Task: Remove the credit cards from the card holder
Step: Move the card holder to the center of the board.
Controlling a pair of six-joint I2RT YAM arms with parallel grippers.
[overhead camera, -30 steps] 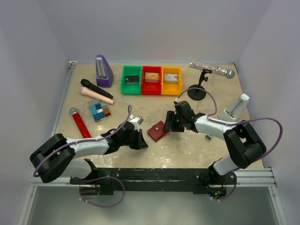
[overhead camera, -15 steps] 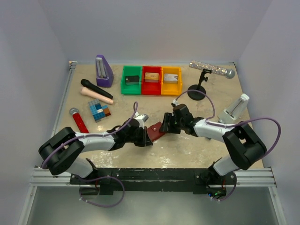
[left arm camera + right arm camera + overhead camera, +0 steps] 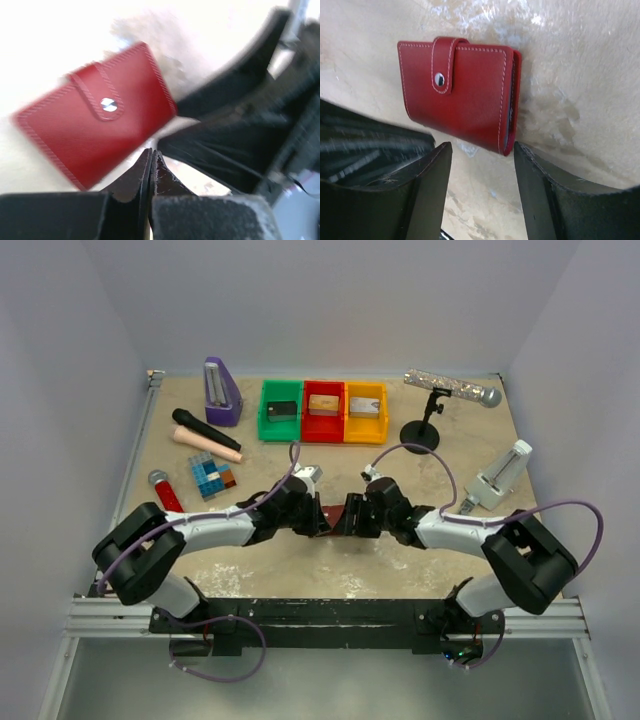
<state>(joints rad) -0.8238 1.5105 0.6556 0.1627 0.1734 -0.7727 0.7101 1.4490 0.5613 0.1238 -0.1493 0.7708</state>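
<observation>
**Left gripper** point(image 3: 151, 152): the jaws are pressed together with nothing between them. The tip sits just beside one long edge of the card holder point(image 3: 95, 135); whether it touches cannot be told. A closed tip placed there suits bracing or pinning the holder, not seizing it.

**Right gripper** point(image 3: 481, 147): the jaws stand apart and hold nothing. The holder's near edge lies just ahead of the gap, a position that reads as lining up for a grasp from the opposite side.

**Card holder:** it lies flat on the table point(image 3: 330, 565), mid-width and nearer the near edge than the far one, between the two grippers. The tab is snapped shut.

**Credit cards:** none are visible, so they are judged to be inside. The snap needs undoing first, and a one-sided push could slide the holder.
</observation>
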